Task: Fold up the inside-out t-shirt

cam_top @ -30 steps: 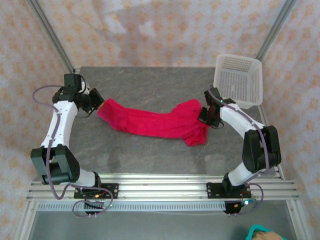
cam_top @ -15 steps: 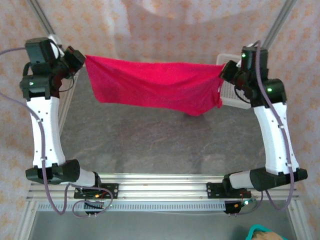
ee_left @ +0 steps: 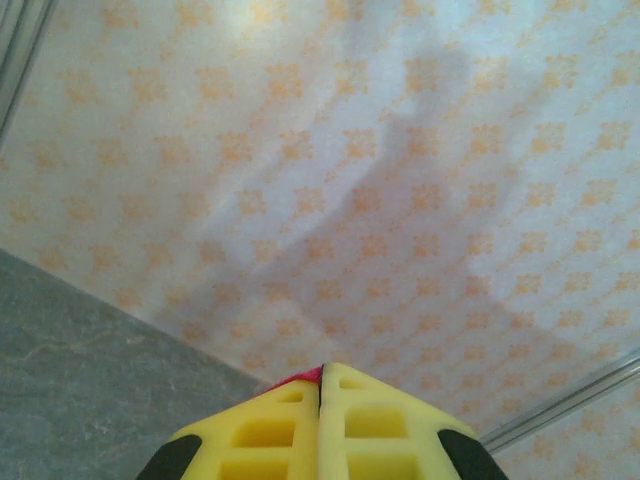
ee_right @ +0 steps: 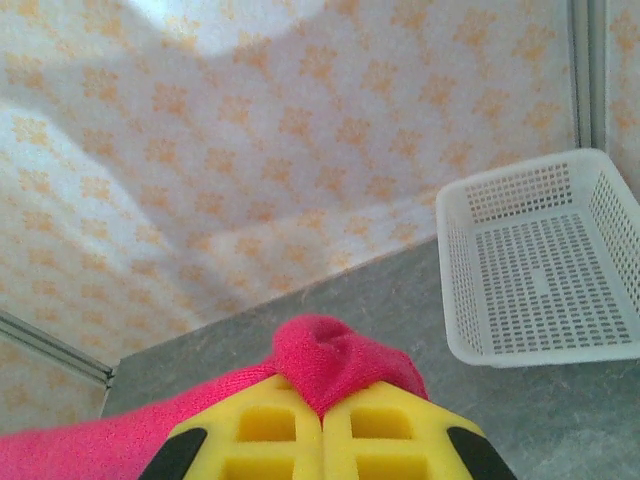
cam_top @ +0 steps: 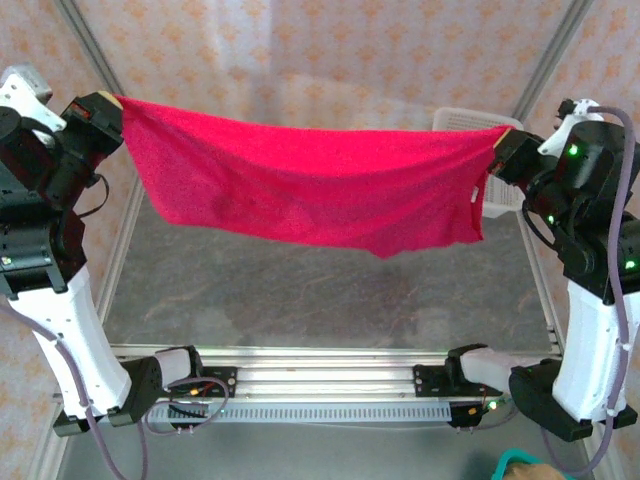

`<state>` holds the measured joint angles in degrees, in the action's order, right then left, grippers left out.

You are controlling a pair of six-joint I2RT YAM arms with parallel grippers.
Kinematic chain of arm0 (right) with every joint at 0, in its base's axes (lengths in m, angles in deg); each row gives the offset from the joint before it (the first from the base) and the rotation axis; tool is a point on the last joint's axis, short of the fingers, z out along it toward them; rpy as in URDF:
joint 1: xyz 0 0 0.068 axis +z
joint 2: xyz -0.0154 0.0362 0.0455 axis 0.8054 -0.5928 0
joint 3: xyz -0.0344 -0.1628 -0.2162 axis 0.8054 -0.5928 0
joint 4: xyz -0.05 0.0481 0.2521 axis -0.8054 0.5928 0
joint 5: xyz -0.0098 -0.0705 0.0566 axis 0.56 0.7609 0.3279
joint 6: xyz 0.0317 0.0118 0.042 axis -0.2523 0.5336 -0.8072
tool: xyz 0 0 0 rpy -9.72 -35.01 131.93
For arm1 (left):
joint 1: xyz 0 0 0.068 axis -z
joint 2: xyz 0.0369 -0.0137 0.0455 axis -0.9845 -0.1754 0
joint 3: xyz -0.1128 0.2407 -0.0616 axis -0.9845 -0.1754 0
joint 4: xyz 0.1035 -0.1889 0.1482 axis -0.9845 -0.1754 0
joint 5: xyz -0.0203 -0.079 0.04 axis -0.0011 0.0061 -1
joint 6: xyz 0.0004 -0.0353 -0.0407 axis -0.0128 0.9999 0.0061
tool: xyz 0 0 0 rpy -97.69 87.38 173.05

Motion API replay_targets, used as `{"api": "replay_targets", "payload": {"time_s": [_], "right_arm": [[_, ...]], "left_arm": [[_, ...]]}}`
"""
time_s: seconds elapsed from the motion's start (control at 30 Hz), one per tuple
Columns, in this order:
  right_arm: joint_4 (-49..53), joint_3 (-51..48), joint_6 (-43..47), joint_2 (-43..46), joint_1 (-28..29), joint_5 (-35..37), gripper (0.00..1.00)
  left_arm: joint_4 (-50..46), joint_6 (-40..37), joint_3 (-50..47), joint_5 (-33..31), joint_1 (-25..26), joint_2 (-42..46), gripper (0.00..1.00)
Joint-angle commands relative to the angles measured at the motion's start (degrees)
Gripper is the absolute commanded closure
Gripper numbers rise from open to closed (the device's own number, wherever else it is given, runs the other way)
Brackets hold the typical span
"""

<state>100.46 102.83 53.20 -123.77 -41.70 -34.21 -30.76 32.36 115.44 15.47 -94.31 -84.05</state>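
**A:** Entry one, left gripper [cam_top: 116, 100]. What did we record?

**B:** Jaws pressed together on one upper corner of the inside-out t-shirt [cam_top: 320, 190]. In the wrist view a sliver of red showed between the yellow fingers [ee_left: 260, 432].

**A:** Right gripper [cam_top: 498, 146]?

**B:** Likewise clamped, with a bunched knob of fabric pinched at its tips.

**A:** Location of the garment?

**B:** It hung in the air between the two grippers, well above the counter [cam_top: 300, 295]. The white mesh basket [ee_right: 540, 260] sat on the counter near its right end.

**A:** Orientation?

**B:** The long axis ran left to right, with the top edge stretched and sagging slightly. The body draped down toward the counter, lowest right of centre. We could not tell which end was the collar.

**A:** Step in hand?

**B:** We judged it the spreading-out, with no fold made yet. The next move called for releasing both corners in mid-air, so the cloth would drop onto the counter.
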Motion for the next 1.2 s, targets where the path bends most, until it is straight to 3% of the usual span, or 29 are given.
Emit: {"api": "replay_targets", "payload": {"time_s": [0.0,0.17,0.33,0.43,0.47,0.5,0.53,0.57,0.67,0.73,0.83,0.93,1.07,1.17], "right_arm": [[-2.3,-2.8,1.7,-5.4,-0.4,1.1,1.00],[-7.2,-2.1,1.4,-16.8,-0.4,-2.3,1.00],[-6.3,5.0,0.9,-28.9,-0.3,-5.5,1.00],[-6.6,6.0,0.4,-34.2,-0.3,-5.8,0.82],[-6.7,5.9,-0.1,-36.1,-0.3,-5.4,0.63],[-6.3,6.3,-0.3,-37.8,-0.3,-5.3,0.48],[-5.4,6.8,-0.7,-39.7,-0.3,-4.9,0.41],[-4.5,6.9,-1.0,-41.3,-0.3,-4.6,0.36],[-2.1,3.6,-1.6,-42.5,-0.1,-4.7,0.33],[-4.3,-4.4,-1.9,-39.0,0.8,-5.1,0.33],[-13.6,-24.1,-4.1,-29.3,2.0,-7.0,0.33],[-20.2,-40.6,-6.2,-20.9,3.0,-8.6,0.33],[-22.8,-54.4,-7.7,-14.3,4.8,-9.2,0.35],[-22.4,-60.1,-7.4,-11.0,5.4,-8.5,0.36]], "left_arm": [[1.4,-1.0,-6.6,0.0,-0.8,-3.2,1.00],[5.9,-0.7,-17.8,-2.2,-0.8,-8.6,1.00],[7.1,0.4,-20.2,-0.8,-0.7,-16.1,1.00],[9.7,1.1,-24.4,-1.4,-0.2,-18.3,1.00],[11.3,1.3,-26.6,-1.3,0.1,-19.4,1.00],[12.0,1.3,-27.7,-0.7,0.5,-20.9,0.87],[11.5,0.8,-27.9,-0.2,1.0,-23.4,0.59],[9.5,-0.1,-27.0,-0.4,1.4,-26.1,0.46],[2.6,-2.0,-24.2,-3.6,1.9,-31.6,0.36],[1.5,-2.0,-26.5,-6.2,2.1,-30.4,0.37],[3.2,-0.4,-36.2,-10.2,2.4,-24.0,0.39],[5.5,0.8,-47.1,-12.9,2.2,-18.2,0.48],[12.0,2.7,-60.3,-8.4,1.7,-17.0,0.56],[14.2,3.1,-64.6,-6.3,0.4,-20.3,0.63]]}}
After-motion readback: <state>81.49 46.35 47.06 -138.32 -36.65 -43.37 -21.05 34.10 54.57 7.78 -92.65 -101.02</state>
